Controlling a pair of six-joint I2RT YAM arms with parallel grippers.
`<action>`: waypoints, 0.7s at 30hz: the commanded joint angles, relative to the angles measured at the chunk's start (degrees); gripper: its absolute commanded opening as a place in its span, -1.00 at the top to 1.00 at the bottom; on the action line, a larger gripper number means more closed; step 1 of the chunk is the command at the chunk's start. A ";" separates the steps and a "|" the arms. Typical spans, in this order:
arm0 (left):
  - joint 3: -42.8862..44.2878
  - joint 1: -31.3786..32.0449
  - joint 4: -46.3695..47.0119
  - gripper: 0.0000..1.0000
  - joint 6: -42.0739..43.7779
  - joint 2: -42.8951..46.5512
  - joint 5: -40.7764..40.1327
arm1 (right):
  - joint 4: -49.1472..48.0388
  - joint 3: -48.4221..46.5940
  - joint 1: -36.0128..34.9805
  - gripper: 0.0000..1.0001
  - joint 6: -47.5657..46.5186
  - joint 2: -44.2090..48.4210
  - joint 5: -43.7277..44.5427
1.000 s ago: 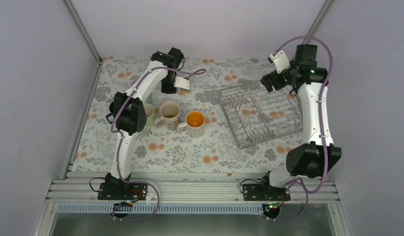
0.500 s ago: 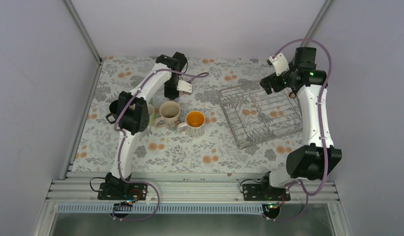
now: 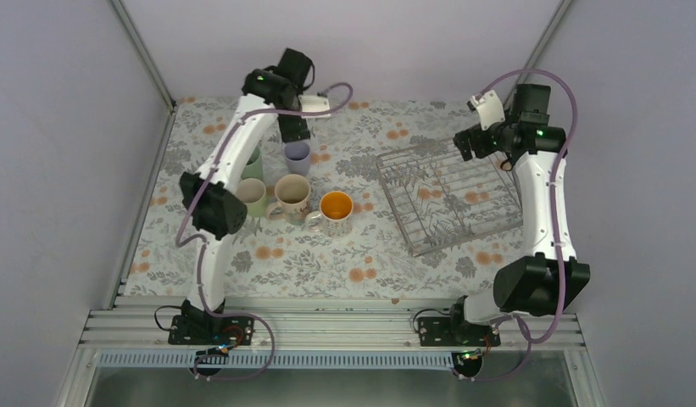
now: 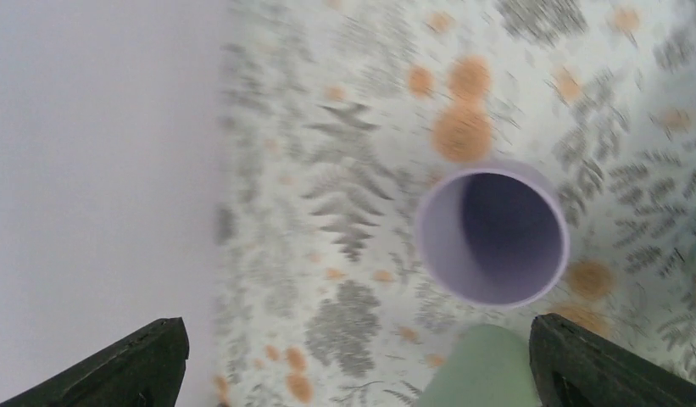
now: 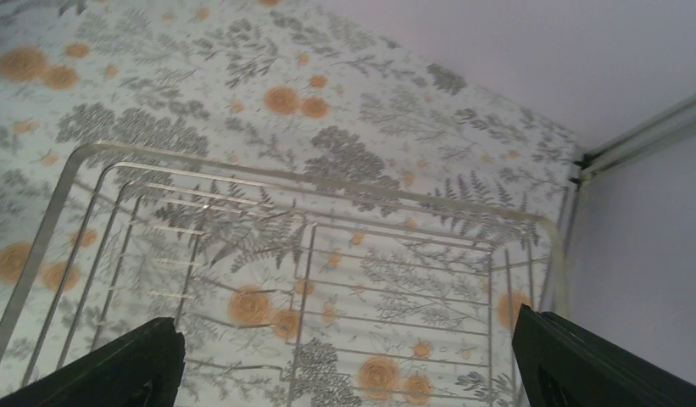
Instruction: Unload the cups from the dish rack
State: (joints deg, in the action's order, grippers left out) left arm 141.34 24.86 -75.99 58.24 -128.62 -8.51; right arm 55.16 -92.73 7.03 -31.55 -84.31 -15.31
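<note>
The lavender tumbler [image 3: 297, 157] [image 4: 492, 233] stands upright on the floral table, free of any grip. My left gripper [image 3: 294, 130] [image 4: 357, 365] hangs open above and just behind it, nothing between its fingers. A green tumbler [image 3: 253, 159] [image 4: 484, 369] stands to its left, partly behind my left arm. In front are a pale green mug [image 3: 253, 197], a cream patterned mug [image 3: 292, 193] and a mug with an orange inside [image 3: 336, 207]. The wire dish rack [image 3: 396, 203] [image 5: 310, 254] on the right holds no cups. My right gripper [image 3: 471, 146] [image 5: 348, 365] hovers open over its far edge.
The back wall and metal corner posts [image 3: 145, 51] stand close behind both grippers. The left arm's elbow [image 3: 210, 208] hangs over the table left of the mugs. A metal rail [image 3: 327, 326] runs along the near edge.
My left gripper has opened, let go of the lavender tumbler and risen toward the back wall. The tumbler stays standing on the table. The right arm has barely moved.
</note>
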 commanded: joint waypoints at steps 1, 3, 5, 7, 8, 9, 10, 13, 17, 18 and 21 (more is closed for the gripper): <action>0.19 -1.27 9.10 -1.00 -9.53 13.01 1.61 | -9.76 2.55 1.23 -1.00 5.99 5.09 3.15; -6.38 -2.97 16.64 -1.00 -16.23 20.00 2.88 | -16.86 6.88 1.65 -1.00 8.17 9.82 3.74; -16.12 -6.74 25.06 -1.00 -22.33 28.58 6.55 | -23.24 11.83 1.89 -1.00 10.57 15.30 4.68; -29.16 -9.32 33.82 -1.00 -25.94 38.58 9.35 | -27.02 16.27 1.94 -1.00 12.97 20.67 5.45; -35.48 -9.98 39.69 -1.00 -26.78 44.00 8.77 | -27.74 18.27 1.94 -1.00 13.83 23.00 5.50; -44.58 -10.63 43.71 -1.00 -27.64 49.42 8.69 | -27.88 19.99 1.94 -1.00 14.75 25.54 5.59; -51.02 -11.40 47.42 -1.00 -28.31 54.96 8.48 | -27.88 21.94 1.94 -1.00 15.21 28.08 5.71; -67.77 -12.30 58.14 -1.00 -32.41 72.45 1.98 | -27.11 27.69 2.02 -1.00 14.60 35.50 5.21; -80.98 -12.36 60.88 -1.00 -36.43 87.34 -1.99 | -25.14 36.89 2.02 -1.00 14.45 43.79 1.88; -83.37 -12.34 60.19 -1.00 -37.04 89.83 -1.82 | -24.23 38.32 1.95 -1.00 14.82 45.35 0.76; -85.73 -12.34 54.71 -1.00 -40.97 92.27 -1.23 | -22.39 41.11 2.08 -1.00 16.01 48.07 -2.71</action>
State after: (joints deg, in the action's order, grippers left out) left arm 59.11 12.53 -20.88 24.18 -37.80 -8.67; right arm 30.94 -54.89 8.71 -17.82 -38.41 -13.08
